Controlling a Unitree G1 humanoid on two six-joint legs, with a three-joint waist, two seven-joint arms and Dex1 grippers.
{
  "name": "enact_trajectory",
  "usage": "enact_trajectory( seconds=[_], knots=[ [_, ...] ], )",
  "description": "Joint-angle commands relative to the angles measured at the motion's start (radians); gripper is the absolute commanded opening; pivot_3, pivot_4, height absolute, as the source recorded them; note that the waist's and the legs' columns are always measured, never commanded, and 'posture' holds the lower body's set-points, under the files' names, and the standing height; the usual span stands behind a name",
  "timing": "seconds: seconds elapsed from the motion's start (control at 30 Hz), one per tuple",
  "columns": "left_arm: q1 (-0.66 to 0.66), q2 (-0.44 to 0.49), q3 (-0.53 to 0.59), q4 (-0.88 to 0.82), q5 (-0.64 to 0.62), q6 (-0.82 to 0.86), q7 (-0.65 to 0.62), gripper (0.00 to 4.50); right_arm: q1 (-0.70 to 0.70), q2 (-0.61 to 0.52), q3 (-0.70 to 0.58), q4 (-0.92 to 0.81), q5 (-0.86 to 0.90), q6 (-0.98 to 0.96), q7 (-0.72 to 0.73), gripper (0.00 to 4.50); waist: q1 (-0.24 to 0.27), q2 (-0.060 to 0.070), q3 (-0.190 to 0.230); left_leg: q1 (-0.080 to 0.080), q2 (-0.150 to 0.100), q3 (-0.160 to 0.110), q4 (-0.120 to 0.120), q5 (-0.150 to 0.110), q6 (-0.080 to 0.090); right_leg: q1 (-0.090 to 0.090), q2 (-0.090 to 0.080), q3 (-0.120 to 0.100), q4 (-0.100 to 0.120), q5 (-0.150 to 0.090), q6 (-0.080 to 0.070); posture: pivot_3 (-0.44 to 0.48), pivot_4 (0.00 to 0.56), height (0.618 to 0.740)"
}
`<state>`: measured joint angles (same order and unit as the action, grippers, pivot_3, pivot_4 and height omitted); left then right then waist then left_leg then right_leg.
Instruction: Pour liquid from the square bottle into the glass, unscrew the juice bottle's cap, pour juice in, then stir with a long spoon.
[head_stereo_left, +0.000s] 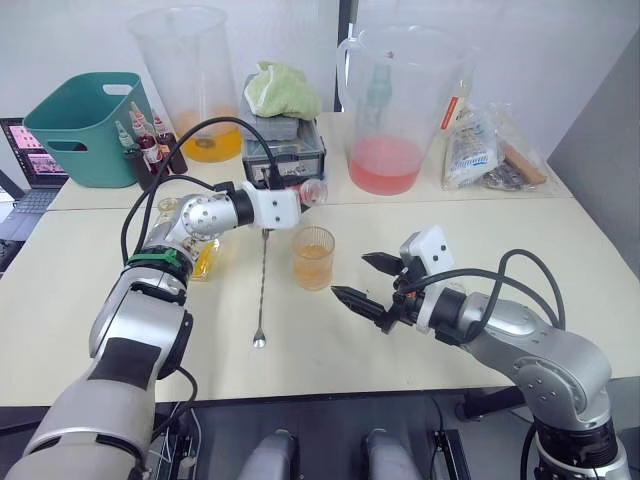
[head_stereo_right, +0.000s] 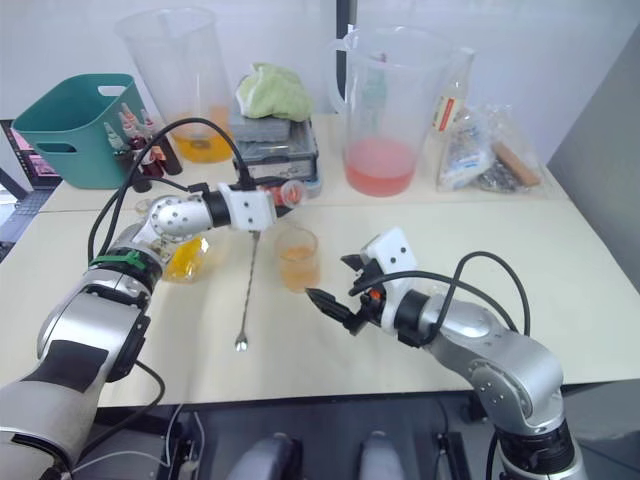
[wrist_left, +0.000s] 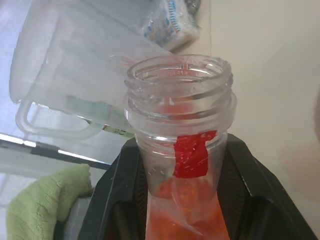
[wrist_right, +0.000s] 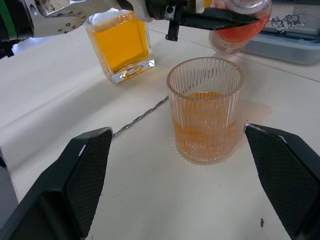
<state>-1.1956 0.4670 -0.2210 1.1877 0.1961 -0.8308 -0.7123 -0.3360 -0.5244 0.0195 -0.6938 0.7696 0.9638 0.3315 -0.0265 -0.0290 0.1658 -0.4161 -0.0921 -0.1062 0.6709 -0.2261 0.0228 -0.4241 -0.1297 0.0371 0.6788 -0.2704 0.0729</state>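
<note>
Tilting juice bottle (wrist_left: 180, 150), seemingly uncapped

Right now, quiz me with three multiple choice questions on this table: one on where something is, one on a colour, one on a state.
1. Where does the long spoon lie?
A. in the glass
B. on the table beside the glass
C. in the teal bin

2. What colour is the liquid in the glass?
A. yellow-orange
B. green
C. blue

3. The juice bottle in the left gripper is:
A. capped
B. uncapped
C. standing on the table

Answers: 1 B, it lies flat on the tabletop; 2 A, amber fill; 3 B, its threaded mouth is open.
</note>
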Motion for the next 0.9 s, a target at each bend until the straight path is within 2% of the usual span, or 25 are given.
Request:
enact_trajectory(
  seconds=[0.03, 0.2, 0.27, 0.33, 0.4, 0.5, 0.6, 0.7, 0.8, 0.9],
  knots=[
    [-0.043, 0.008, 0.125, -0.111, -0.182, 0.156, -0.13, 1.45, -0.023, -0.005, -0.031, -0.012, 0.015, -0.008, 0.011, 4.48, -0.006, 0.0, 0.0, 0.0, 0.0, 0.0, 0.0, 0.0, 0.0, 0.0, 0.0, 0.0, 0.0, 0.0, 0.0, 0.0, 0.15, 0.74],
    [-0.013, 0.043, 0.197, -0.266, -0.3, 0.387, -0.273, 1.45, -0.037, -0.009, -0.032, -0.002, 0.015, -0.007, 0.024, 4.48, -0.019, 0.0, 0.0, 0.0, 0.001, -0.001, 0.003, -0.001, 0.002, 0.0, 0.0, -0.001, 0.001, 0.0, 0.0, 0.0, 0.15, 0.74],
    [0.012, 0.066, 0.249, -0.402, -0.403, 0.581, -0.327, 1.45, -0.052, -0.015, -0.031, 0.01, 0.013, -0.008, 0.039, 4.48, -0.021, 0.0, 0.0, 0.0, 0.002, -0.001, 0.003, -0.002, 0.002, 0.0, 0.0, -0.001, 0.002, 0.0, 0.0, 0.0, 0.15, 0.74],
    [0.038, 0.08, 0.276, -0.505, -0.456, 0.715, -0.344, 1.45, -0.059, -0.018, -0.031, 0.015, 0.013, -0.008, 0.047, 4.48, -0.024, 0.0, 0.0, 0.0, 0.002, -0.001, 0.004, -0.002, 0.003, 0.0, 0.0, -0.001, 0.002, 0.0, 0.0, 0.0, 0.15, 0.74],
    [0.088, 0.132, 0.3, -0.642, -0.516, 0.875, -0.379, 1.45, -0.081, -0.019, -0.032, 0.028, 0.024, -0.008, 0.067, 4.48, -0.028, 0.0, 0.0, 0.0, 0.002, -0.001, 0.004, -0.002, 0.003, 0.0, 0.001, -0.001, 0.002, 0.0, 0.0, 0.0, 0.15, 0.74],
    [0.161, 0.2, 0.354, -0.81, -0.62, 1.104, -0.382, 1.45, -0.113, -0.024, -0.032, 0.052, 0.036, -0.011, 0.105, 4.48, -0.036, 0.0, 0.0, 0.0, 0.003, -0.002, 0.004, -0.002, 0.003, 0.0, 0.001, 0.0, 0.002, 0.0, 0.0, 0.0, 0.15, 0.74],
    [0.24, 0.251, 0.413, -0.94, -0.699, 1.253, -0.366, 1.45, -0.135, -0.04, -0.02, 0.077, 0.028, -0.018, 0.146, 4.48, -0.037, 0.0, 0.0, 0.0, 0.003, -0.002, 0.004, -0.002, 0.003, 0.0, 0.001, 0.0, 0.002, 0.0, 0.0, 0.0, 0.15, 0.74],
    [0.362, 0.311, 0.531, -1.111, -0.846, 1.434, -0.338, 1.45, -0.163, -0.056, 0.002, 0.118, 0.008, -0.038, 0.202, 4.48, -0.041, 0.0, 0.0, 0.0, 0.003, -0.002, 0.004, -0.002, 0.003, 0.0, 0.001, 0.001, 0.002, 0.0, 0.0, 0.0, 0.15, 0.74],
    [0.443, 0.344, 0.626, -1.213, -0.965, 1.553, -0.314, 1.45, -0.179, -0.061, 0.013, 0.143, -0.002, -0.05, 0.235, 4.48, -0.035, 0.0, 0.0, 0.0, 0.004, -0.002, 0.004, -0.002, 0.003, -0.001, 0.001, 0.0, 0.002, 0.0, 0.0, 0.0, 0.15, 0.74],
    [0.584, 0.425, 0.75, -1.299, -1.051, 1.66, -0.317, 1.45, -0.208, -0.065, 0.031, 0.181, -0.017, -0.062, 0.284, 4.48, -0.034, 0.0, 0.0, 0.0, 0.003, -0.002, 0.004, -0.002, 0.003, 0.0, 0.0, 0.002, 0.001, 0.0, 0.0, 0.0, 0.15, 0.74]
  ],
)
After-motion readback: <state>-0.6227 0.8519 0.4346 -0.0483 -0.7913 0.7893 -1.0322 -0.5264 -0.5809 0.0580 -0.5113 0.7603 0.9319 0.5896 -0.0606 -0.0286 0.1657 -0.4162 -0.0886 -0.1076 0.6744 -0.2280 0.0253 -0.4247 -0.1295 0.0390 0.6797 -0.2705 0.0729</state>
